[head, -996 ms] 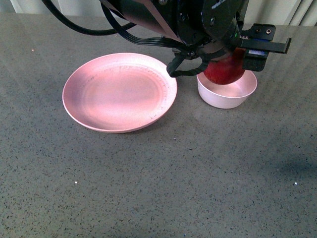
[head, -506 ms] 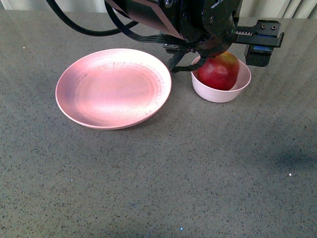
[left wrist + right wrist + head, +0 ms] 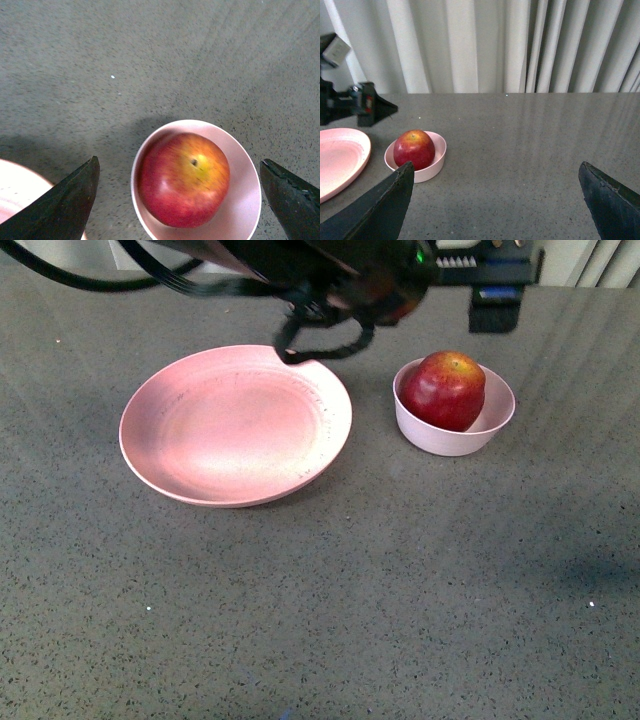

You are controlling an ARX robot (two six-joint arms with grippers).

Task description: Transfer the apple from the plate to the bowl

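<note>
Left wrist view showed left hand point(image 3: 178, 161) spread wide, empty, over round glossy dark-red apple point(image 3: 182, 180) in small pale-pink bowl point(image 3: 245, 200); wide pink plate point(image 3: 15, 185) cut off at edge.

The left wrist view crops plate point(image 3: 15, 190) and bowl point(image 3: 245, 200).

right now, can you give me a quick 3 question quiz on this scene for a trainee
1. What does the apple rest in?
2. True or false: the plate lies to the robot's right of the bowl.
3. The left fingers are: A) shut on the apple, B) open and clear of the apple, C) shut and empty.

Key: 1) the bowl; 2) false; 3) B
</note>
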